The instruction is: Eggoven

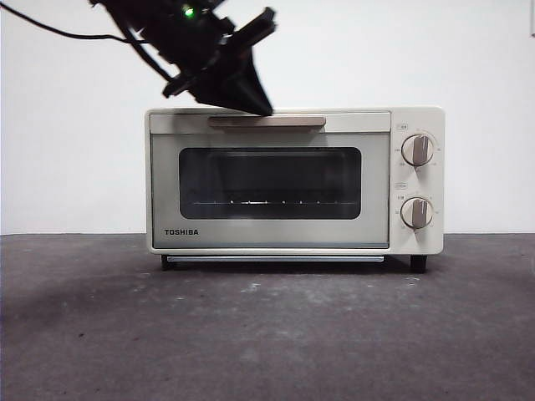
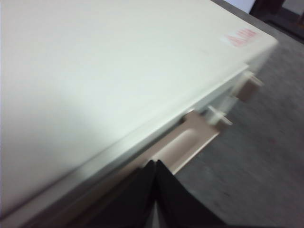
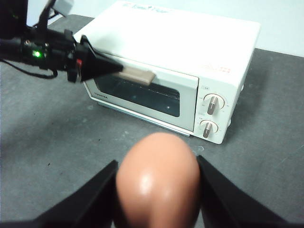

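Observation:
The cream Toshiba toaster oven (image 1: 292,180) stands on the table with its door shut. My left gripper (image 1: 257,104) comes down from the upper left, jaws shut and empty, with its tip just above the middle of the tan handle (image 1: 267,121). In the left wrist view the gripper (image 2: 156,163) is over the handle (image 2: 190,137) at the oven's top front edge. My right gripper (image 3: 156,161) is shut on the orange-brown egg (image 3: 156,187) and holds it above the table, well in front of the oven (image 3: 190,52). The right gripper is out of the front view.
Two knobs (image 1: 417,149) (image 1: 416,212) sit on the oven's right panel. The dark grey table (image 1: 267,334) spreads in front of the oven. A white wall stands behind. The left arm (image 3: 52,54) reaches across the oven's left front in the right wrist view.

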Robot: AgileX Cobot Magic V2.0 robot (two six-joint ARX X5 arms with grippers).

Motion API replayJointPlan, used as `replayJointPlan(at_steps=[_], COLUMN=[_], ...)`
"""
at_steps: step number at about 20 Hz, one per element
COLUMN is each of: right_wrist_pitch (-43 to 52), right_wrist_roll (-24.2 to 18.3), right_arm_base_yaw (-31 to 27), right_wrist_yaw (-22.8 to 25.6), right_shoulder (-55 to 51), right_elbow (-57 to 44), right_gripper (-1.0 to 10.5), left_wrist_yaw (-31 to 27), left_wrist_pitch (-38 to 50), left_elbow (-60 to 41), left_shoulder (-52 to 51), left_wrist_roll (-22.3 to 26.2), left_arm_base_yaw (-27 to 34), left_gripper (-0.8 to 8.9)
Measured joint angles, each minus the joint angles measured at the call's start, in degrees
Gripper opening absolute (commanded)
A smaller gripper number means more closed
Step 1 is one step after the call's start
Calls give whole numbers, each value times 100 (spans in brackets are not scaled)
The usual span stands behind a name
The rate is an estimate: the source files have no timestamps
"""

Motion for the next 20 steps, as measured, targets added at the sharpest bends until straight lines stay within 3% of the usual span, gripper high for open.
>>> replayJointPlan(at_steps=[10,20], right_wrist_pitch=[28,85], right_wrist_roll=[0,0], right_arm_base_yaw=[0,0], right_wrist_yaw=[-2,-2], right_shoulder=[2,498], right_elbow=[0,0], right_gripper=[3,3], left_wrist_yaw=[164,2], left_wrist_pitch=[-1410,-2234], left_elbow=[-114,-142], left_shoulder=[66,-271], left_wrist_roll=[-7,-179], left_arm_base_yaw=[-896,-1239], left_gripper=[7,7])
